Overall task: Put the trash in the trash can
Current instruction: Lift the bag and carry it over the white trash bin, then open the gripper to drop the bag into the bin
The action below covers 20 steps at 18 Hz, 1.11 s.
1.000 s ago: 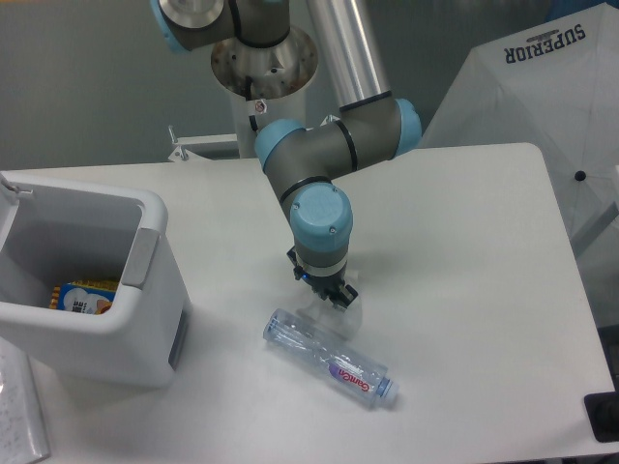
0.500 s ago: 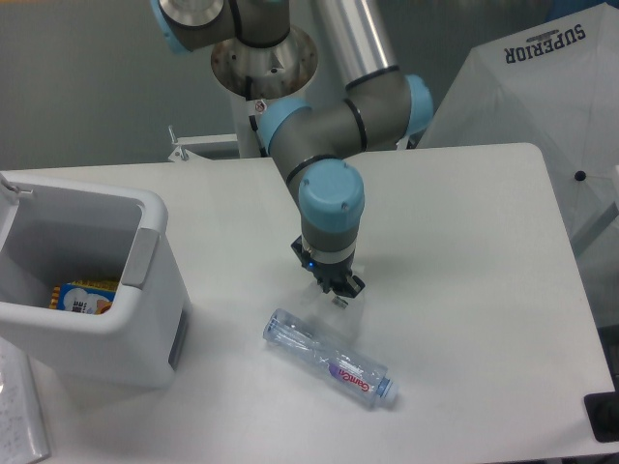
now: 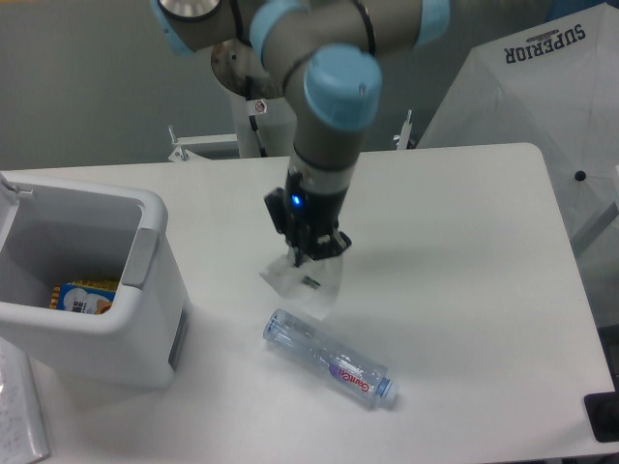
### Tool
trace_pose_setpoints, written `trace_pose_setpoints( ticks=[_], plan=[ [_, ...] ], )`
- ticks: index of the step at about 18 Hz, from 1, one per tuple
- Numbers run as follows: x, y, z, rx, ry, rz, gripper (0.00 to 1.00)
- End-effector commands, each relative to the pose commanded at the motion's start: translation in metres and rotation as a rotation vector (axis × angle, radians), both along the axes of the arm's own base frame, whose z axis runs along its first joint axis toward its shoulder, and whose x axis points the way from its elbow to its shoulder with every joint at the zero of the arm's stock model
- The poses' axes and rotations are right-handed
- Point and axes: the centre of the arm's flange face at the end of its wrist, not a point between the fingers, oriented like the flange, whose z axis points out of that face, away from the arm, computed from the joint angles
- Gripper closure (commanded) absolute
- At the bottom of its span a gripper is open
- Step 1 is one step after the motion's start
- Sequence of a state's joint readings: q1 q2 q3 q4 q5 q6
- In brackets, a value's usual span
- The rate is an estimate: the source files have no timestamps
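The gripper, pinching the clear wrapper shut between its fingers, is holding it above the table, clearing the bottle, for carrying toward the trash can.

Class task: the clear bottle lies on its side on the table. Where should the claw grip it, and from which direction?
Probably from straight above, gripping across the middle of the bottle. It lies flat on the table, slanting from upper left to lower right, so the fingers should close across its narrow width.
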State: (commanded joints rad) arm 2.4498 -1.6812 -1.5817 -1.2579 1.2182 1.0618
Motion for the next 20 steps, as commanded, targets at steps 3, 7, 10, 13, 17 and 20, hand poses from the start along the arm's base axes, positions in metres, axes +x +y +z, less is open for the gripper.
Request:
trace_pose_setpoints(
  ticks=[3, 7, 10, 13, 17, 20],
  plan=[
    [0.005, 0.012, 0.031, 0.111, -0.064, 0.047, 1.0],
    [0.022, 0.022, 0.074, 0.228, -0.144, 0.106, 1.0],
    [0.038, 0.032, 0.084, 0.263, -0.177, 0.096, 1.0],
    [0.069, 0.048, 0.09, 0.279, -0.188, 0.071, 1.0],
    [0.124, 0.072, 0.091, 0.281, -0.206, -0.016, 1.0],
    [0.157, 0.082, 0.092, 0.267, -0.237, -0.029, 1.0]
  ],
)
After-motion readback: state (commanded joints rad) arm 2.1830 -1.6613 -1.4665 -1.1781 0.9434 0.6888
